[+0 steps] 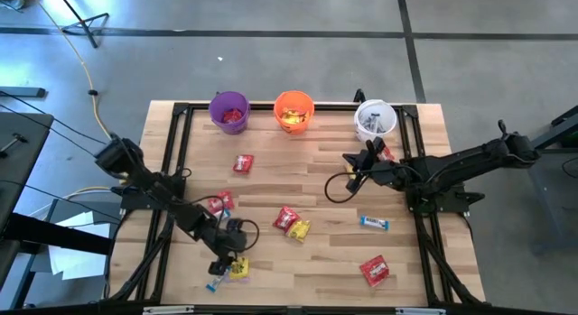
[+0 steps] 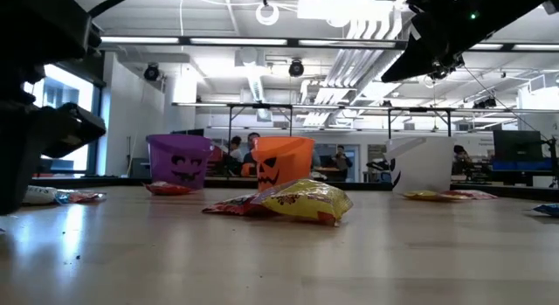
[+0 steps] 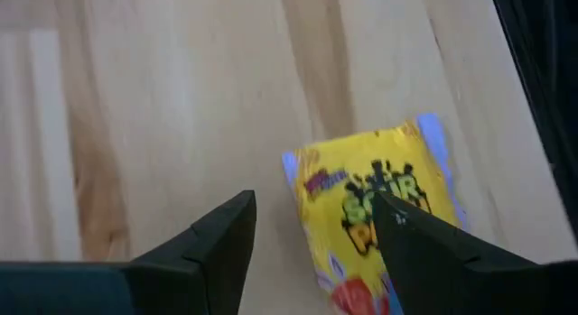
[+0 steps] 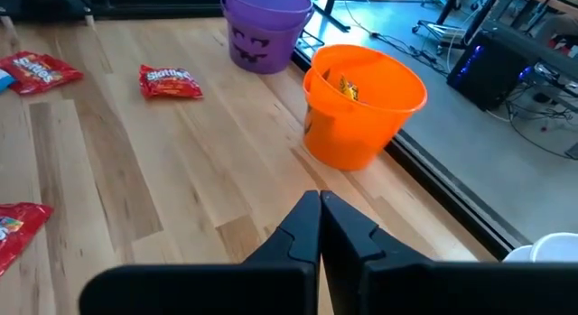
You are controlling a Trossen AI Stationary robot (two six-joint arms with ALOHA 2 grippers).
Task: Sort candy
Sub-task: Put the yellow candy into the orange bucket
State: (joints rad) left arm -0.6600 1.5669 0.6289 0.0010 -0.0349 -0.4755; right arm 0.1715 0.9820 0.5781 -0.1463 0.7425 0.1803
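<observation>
Near the desk's front-left corner lies a yellow packet (image 3: 379,211) with a blue bar (image 1: 215,284) touching it, and the left jaws (image 1: 231,264) hang just over the pair, about half open and holding nothing; in the left wrist view one finger (image 3: 424,252) sits over the packet's edge. Judging by this, that packet is the piece in hand, not yet gripped.

Loose candy is scattered across the desk: a red packet (image 1: 243,163) toward the buckets, another (image 1: 219,203) by the left arm, a red and yellow pair (image 1: 292,223) in the middle, a blue bar (image 1: 374,223) and a red packet (image 1: 375,270) to the right.

At the far edge, the purple bucket (image 1: 229,111) holds red candy, the orange bucket (image 1: 293,110) yellow, and the white bucket (image 1: 374,119) some pieces too. So sorting is under way, with much left.

The right jaws (image 1: 363,159) hover near the white bucket, closed and empty.
</observation>
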